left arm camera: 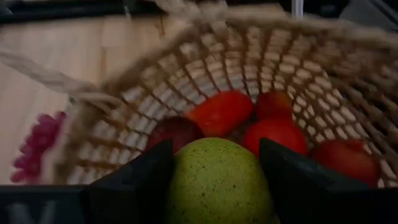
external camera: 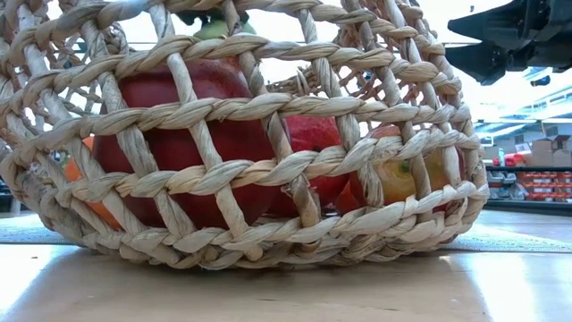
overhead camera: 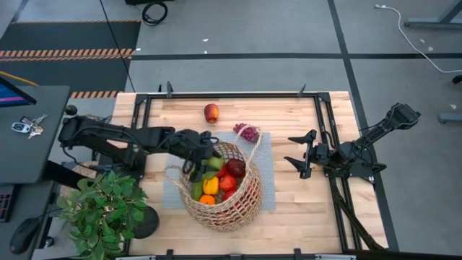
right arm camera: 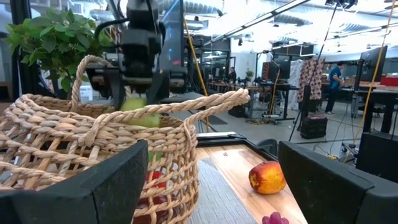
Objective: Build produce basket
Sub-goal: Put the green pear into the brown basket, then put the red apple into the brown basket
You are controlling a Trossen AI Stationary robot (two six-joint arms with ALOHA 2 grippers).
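basket (overhead camera: 229, 189) | left wrist only: green pear (left arm camera: 217, 182) between jaws

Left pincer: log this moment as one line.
left pincer: shut on green fruit, over basket | right pincer: open, idle | apple, grapes: outside

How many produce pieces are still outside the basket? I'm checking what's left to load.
2 on the table: a red-yellow apple near the far edge, and purple grapes beside the basket. Others may be hidden behind it.
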